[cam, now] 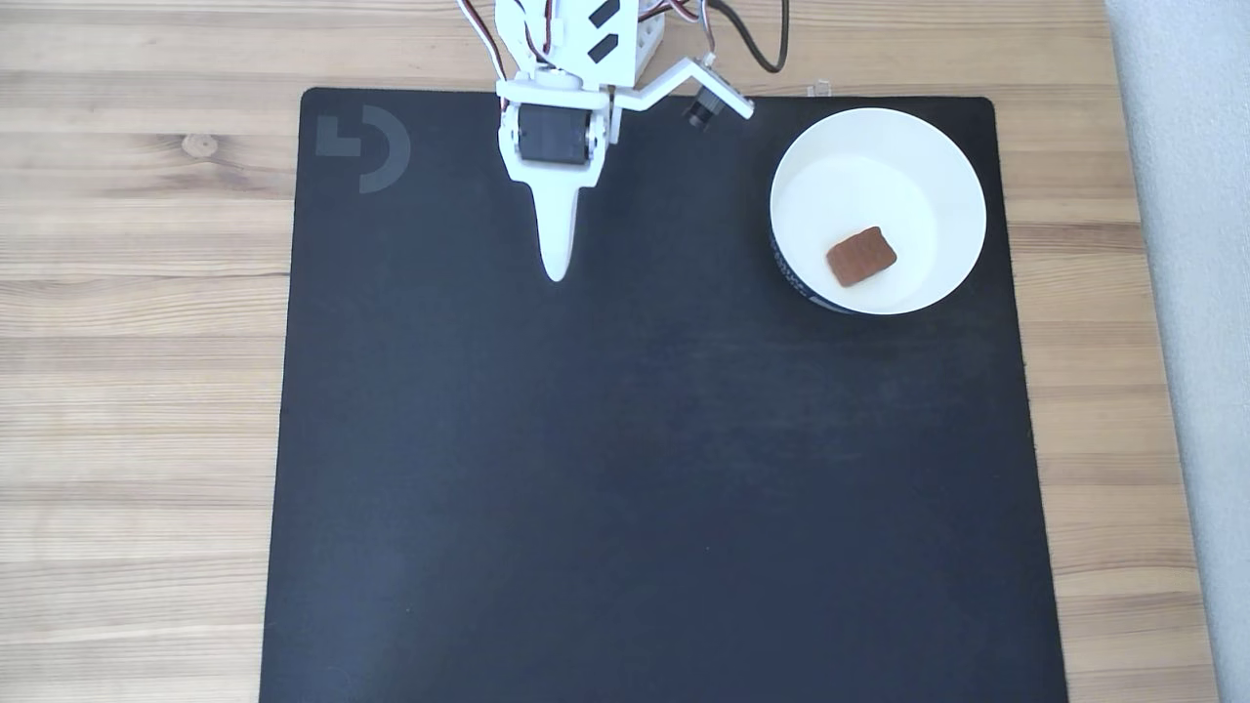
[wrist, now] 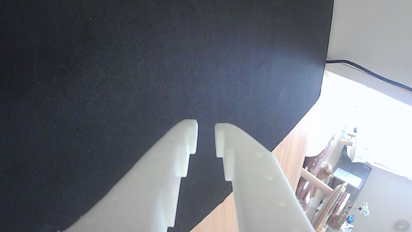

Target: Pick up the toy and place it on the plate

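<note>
While your gripper [wrist: 206, 129] hangs over the black mat [wrist: 96, 80], its white fingers [wrist: 180, 141] stand slightly apart with nothing between them; in the fixed view the gripper [cam: 557, 264] points down the mat [cam: 635, 488], well apart from the plate [cam: 962, 176] at the mat's upper right corner; the toy [cam: 861, 256] lies inside it; wooden tabletop [cam: 146, 293] surrounds the mat; a bright, blurred room [wrist: 363, 135] shows at right in the wrist view.
</note>
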